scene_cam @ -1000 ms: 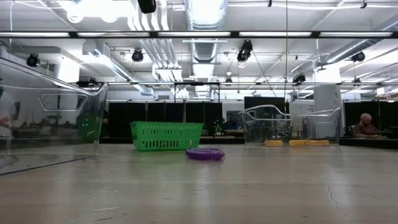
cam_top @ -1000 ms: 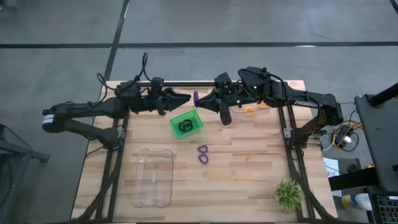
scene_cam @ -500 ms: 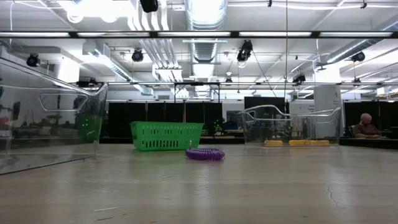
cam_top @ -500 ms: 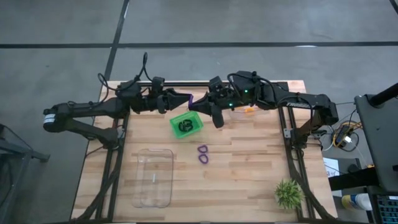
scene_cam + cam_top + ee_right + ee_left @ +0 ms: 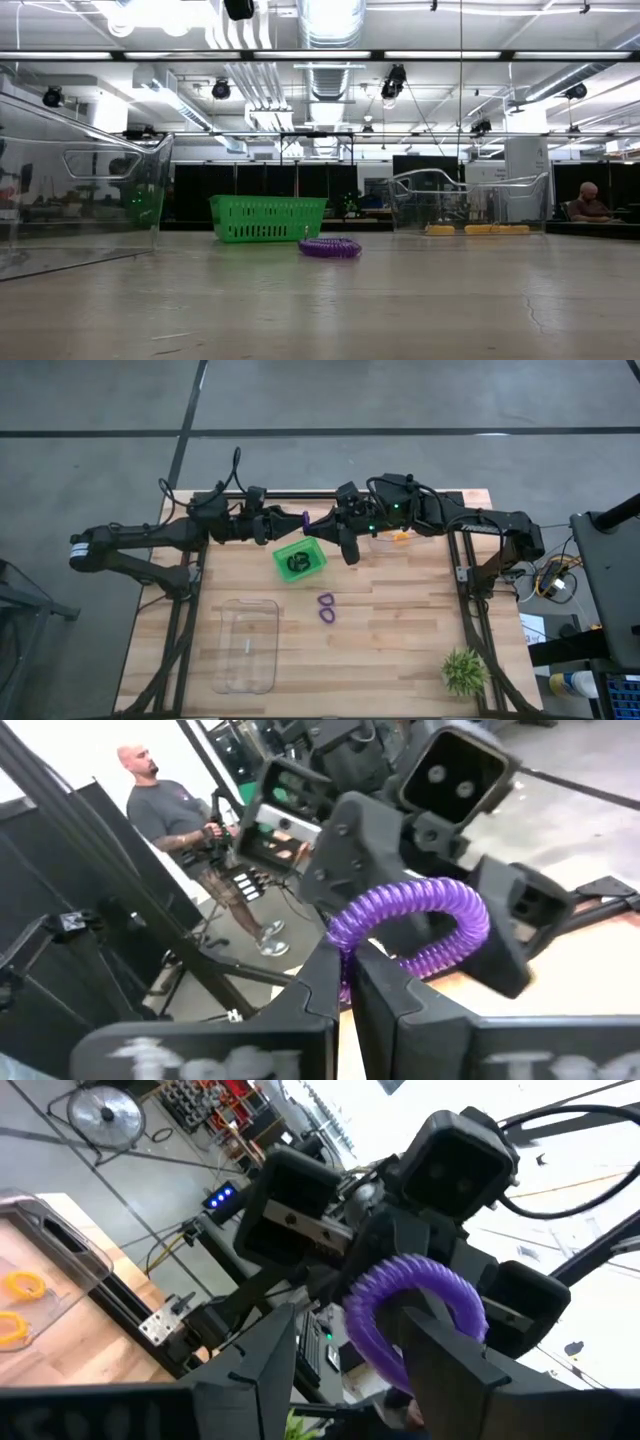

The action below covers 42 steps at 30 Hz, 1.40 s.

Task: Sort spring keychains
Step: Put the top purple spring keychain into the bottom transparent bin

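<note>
My right gripper (image 5: 312, 524) is shut on a purple spring keychain (image 5: 303, 517), held in the air above the table's far edge. My left gripper (image 5: 295, 518) faces it, open. Its two fingers stand on either side of the ring (image 5: 410, 1280); I cannot tell whether they touch it. Below them the green bin (image 5: 300, 559) stands on the table and holds black keychains. Two more purple keychains (image 5: 326, 607) lie flat on the table in the middle. Orange keychains (image 5: 480, 229) lie in a clear bin (image 5: 395, 538) at the far right. My right gripper pinches the purple keychain's coil at one side of the ring (image 5: 345, 942) between its two fingers. The fingers come roughly level from the table's right. The ring stands out beyond the fingertips, lifted clear of the table and the green bin.
A second clear bin (image 5: 247, 645) stands near the left front. A small green spiky plant (image 5: 465, 672) stands at the front right corner. A person (image 5: 190, 830) stands in the room beyond the table.
My right gripper has gone toward the table's left with the purple keychain, bringing the ring up to my left gripper and between its fingers. The keychain has stayed lifted clear.
</note>
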Each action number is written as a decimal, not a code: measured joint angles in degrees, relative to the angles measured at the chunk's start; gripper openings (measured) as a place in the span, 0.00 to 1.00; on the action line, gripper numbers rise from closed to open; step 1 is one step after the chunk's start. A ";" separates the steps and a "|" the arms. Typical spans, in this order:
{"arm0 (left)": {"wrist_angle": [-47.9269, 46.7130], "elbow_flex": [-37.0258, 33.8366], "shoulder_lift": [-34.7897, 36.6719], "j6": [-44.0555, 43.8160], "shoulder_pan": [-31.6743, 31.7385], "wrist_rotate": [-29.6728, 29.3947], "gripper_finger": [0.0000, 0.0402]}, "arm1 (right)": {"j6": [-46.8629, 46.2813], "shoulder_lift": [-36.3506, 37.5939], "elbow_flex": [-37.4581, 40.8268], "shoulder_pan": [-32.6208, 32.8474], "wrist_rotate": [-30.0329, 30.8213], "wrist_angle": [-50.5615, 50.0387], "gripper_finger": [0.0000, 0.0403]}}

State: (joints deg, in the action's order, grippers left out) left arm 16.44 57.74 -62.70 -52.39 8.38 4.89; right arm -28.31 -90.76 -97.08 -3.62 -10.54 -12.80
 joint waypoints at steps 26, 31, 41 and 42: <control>-2.30 0.00 0.00 -4.55 0.00 -1.42 0.02 | -2.80 -0.13 0.76 0.24 1.46 -1.33 0.02; 0.02 0.00 0.00 -3.82 0.00 -1.51 0.01 | -2.82 -0.13 0.78 0.39 1.46 -1.99 0.05; -0.10 0.00 0.13 -2.64 0.00 -1.84 0.00 | -3.20 -0.13 0.79 0.39 1.44 -1.99 0.08; 0.09 0.00 0.19 -2.55 0.00 -1.89 0.00 | -3.06 -0.13 0.79 0.39 1.44 -1.99 0.07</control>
State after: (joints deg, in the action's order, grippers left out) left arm 16.53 57.74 -62.50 -54.94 8.38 3.01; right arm -31.37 -90.89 -96.29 -3.22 -9.10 -14.79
